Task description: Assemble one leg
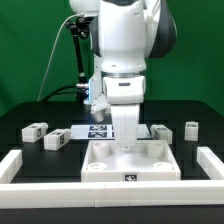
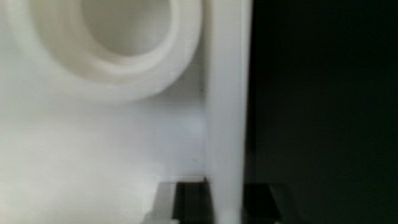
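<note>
The white tray-like tabletop [image 1: 131, 166] lies at the table's front centre, with round sockets in its corners. My gripper [image 1: 124, 143] reaches straight down onto its far rim. In the wrist view the two black fingers [image 2: 189, 205] straddle the tabletop's upright wall [image 2: 222, 100], one on each side and tight against it, so my gripper [image 2: 226, 190] is shut on that wall. A round socket [image 2: 125, 45] shows close by. Two legs [image 1: 35, 130] [image 1: 57, 140] lie at the exterior view's left and two more [image 1: 160, 131] [image 1: 191, 129] at its right, all apart from the gripper.
The marker board [image 1: 95, 130] lies behind the tabletop, partly hidden by the arm. White rails stand at the exterior view's left [image 1: 20, 165], right [image 1: 210, 165] and along the front edge [image 1: 110, 194]. A green backdrop closes the rear.
</note>
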Motion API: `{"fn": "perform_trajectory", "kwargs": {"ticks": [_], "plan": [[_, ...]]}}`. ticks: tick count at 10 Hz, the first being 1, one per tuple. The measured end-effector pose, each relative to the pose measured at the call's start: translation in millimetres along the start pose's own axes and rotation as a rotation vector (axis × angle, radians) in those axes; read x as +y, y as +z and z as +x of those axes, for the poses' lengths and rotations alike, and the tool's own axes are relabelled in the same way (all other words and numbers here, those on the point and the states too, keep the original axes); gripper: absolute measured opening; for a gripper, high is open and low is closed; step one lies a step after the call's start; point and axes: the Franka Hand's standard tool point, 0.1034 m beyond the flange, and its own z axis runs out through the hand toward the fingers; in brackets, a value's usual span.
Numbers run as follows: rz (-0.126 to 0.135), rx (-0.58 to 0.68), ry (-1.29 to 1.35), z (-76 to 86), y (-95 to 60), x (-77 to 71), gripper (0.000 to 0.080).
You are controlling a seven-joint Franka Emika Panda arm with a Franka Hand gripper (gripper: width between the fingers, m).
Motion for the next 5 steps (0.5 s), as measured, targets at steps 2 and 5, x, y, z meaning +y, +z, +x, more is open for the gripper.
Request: {"fn": "perform_trajectory", "kwargs": {"ticks": [2, 5], "plan": [[-0.010, 0.010, -0.012, 25.5, -2.7, 5.9, 0.0062], [-0.022, 0.023, -0.033, 42.9, -1.6, 21.8, 0.0062]]}}
